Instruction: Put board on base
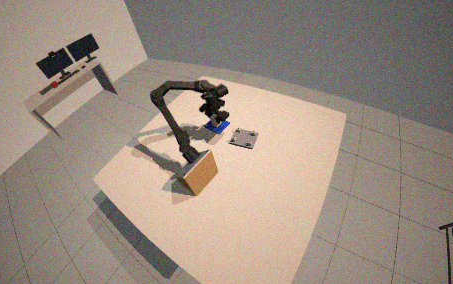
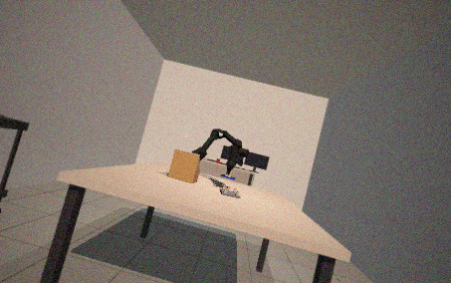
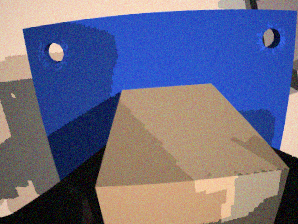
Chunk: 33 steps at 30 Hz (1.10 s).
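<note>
Top view: claw (image 1: 216,120) (image 2: 229,173) closed on the square handle (image 1: 216,121) (image 3: 192,135) of the blue board (image 1: 218,127) (image 2: 228,177) (image 3: 175,50); grasp judged complete. Board hangs above the table (image 1: 254,200) (image 2: 173,191), its shadow lying apart from it, and in the exterior view a strip of tabletop shows beneath it. Position: beside the grey base (image 1: 244,139) (image 2: 232,195), not over it. Handle side is up, as required. Wrist view: two corner holes visible, both with nothing through them; the other two are hidden. Base stands with its four posts uncovered; gold pins too small to make out singly. Progress, estimated: pick-up and lift done, roughly the first half. Left to do: carry across to the base, match the board's turn to the post pattern, bring each hole over its pin, lower until flat on all four posts, release, withdraw. Board's edges look turned somewhat relative to the base from above, though the angle is hard to judge; a small rotation may be needed. Likely fault: one pin missing its hole and leaving the board tilted. Containers: none seen on the tabletop; the orange-faced block (image 1: 202,173) (image 2: 184,166) by the arm's foot shows no opening, so no contents to record.
</note>
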Available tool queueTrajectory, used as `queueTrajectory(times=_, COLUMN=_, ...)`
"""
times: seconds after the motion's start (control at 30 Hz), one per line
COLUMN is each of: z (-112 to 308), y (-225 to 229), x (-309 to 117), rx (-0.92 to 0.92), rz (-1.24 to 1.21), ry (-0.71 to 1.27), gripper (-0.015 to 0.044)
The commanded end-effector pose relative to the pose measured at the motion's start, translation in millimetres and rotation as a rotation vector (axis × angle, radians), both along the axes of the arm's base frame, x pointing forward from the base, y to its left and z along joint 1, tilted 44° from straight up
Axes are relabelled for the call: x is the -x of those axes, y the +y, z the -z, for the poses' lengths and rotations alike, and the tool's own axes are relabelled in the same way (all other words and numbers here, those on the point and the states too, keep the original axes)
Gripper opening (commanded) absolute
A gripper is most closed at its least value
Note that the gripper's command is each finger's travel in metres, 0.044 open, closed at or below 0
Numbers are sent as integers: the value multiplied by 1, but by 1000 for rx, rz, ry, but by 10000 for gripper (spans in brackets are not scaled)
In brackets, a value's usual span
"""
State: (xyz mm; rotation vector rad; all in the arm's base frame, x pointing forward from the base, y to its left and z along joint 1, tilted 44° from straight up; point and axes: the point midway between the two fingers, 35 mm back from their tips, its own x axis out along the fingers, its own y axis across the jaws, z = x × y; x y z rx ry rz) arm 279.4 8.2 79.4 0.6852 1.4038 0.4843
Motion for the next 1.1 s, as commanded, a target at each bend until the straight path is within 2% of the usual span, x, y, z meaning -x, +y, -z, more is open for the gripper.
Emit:
queueTrajectory(times=0.0, z=4, y=-7, x=-5, rx=7, rz=-10, ry=-9, gripper=0)
queueTrajectory(times=1.07, z=50, y=-64, x=-32, rx=28, rz=-97, ry=-89, gripper=0)
